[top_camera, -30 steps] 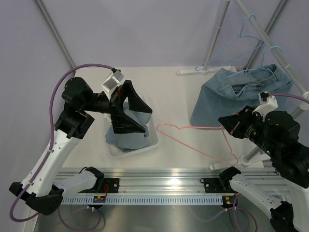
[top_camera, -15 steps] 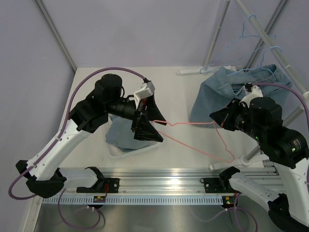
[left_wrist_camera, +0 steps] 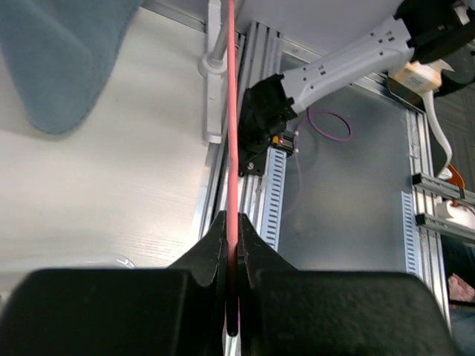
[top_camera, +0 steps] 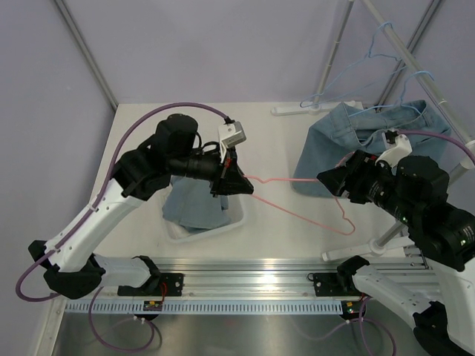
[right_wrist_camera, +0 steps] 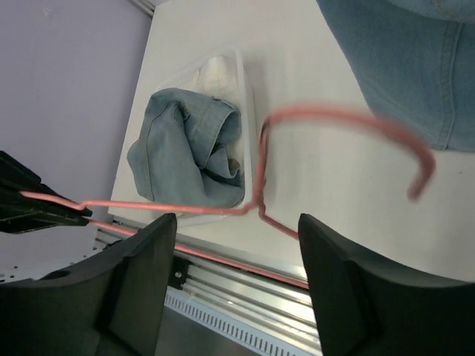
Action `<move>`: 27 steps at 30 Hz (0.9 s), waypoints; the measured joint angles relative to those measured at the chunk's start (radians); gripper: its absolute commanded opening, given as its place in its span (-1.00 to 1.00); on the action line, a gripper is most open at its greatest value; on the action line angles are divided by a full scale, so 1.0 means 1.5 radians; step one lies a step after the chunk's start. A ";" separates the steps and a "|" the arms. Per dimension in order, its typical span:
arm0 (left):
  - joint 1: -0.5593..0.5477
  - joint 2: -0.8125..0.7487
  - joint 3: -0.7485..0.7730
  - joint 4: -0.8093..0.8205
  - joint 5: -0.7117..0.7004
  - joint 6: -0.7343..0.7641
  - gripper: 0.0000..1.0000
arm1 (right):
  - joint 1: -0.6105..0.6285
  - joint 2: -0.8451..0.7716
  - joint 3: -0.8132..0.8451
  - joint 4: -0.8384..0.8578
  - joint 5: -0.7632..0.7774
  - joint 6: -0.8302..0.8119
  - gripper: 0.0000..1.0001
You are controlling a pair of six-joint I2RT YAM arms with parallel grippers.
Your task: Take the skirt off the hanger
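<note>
Aluminium rail (top_camera: 260, 285) runs along the near edge, and just beyond it sits the clear plastic bin (top_camera: 223, 228) with the folded blue denim skirt (top_camera: 194, 209) lying inside, off any hanger. Over the bin's far corner the left gripper (left_wrist_camera: 231, 230) is pinched tight on the thin pink wire hanger (left_wrist_camera: 231, 111), which is bare and stretches across to the right. There the right gripper (right_wrist_camera: 236, 222) stands with its fingers well apart, the hook end loose in front of them (blurred in the wrist view). Farther back another blue denim garment (top_camera: 356, 148) hangs from the metal rack (top_camera: 415, 67).

The risk, as I judge it: a long wire held at one end can twist in the pinch and swing, snagging the hanging denim or the bin's rim.
</note>
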 measured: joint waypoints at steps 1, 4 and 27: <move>0.000 -0.001 0.000 0.005 -0.015 -0.004 -1.00 | 0.000 -0.006 0.001 0.003 -0.001 0.001 0.68; -0.001 -0.005 -0.004 0.032 -0.043 -0.017 -1.00 | 0.000 -0.030 0.015 0.006 0.004 -0.001 0.99; -0.069 0.187 0.139 0.328 -0.060 -0.176 -1.00 | 0.000 -0.332 0.206 0.212 0.089 0.112 0.73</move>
